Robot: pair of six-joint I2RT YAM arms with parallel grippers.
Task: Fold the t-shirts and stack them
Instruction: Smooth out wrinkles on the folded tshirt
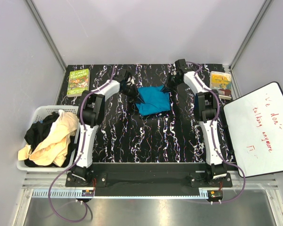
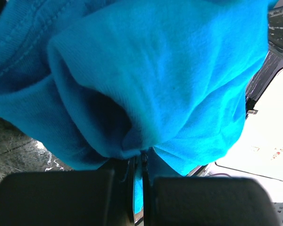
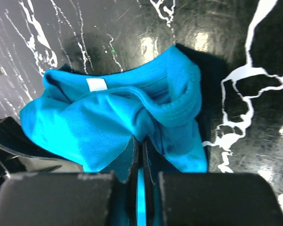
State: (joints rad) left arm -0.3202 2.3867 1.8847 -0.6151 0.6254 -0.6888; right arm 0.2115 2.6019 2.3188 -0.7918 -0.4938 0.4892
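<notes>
Top external shows the teal shirt (image 1: 152, 100) folded into a compact square on the table (image 1: 146, 141), far middle, between the arms. Left gripper (image 2: 140, 162) and right gripper (image 3: 141, 148) each pinch a fold of it, jaws pressed together. Light and limp, it should sag; hem or collar edges likely grip best.

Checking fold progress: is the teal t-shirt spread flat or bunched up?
Neither: the teal t-shirt is folded into a compact square, pinched by the left gripper and right gripper.
</notes>
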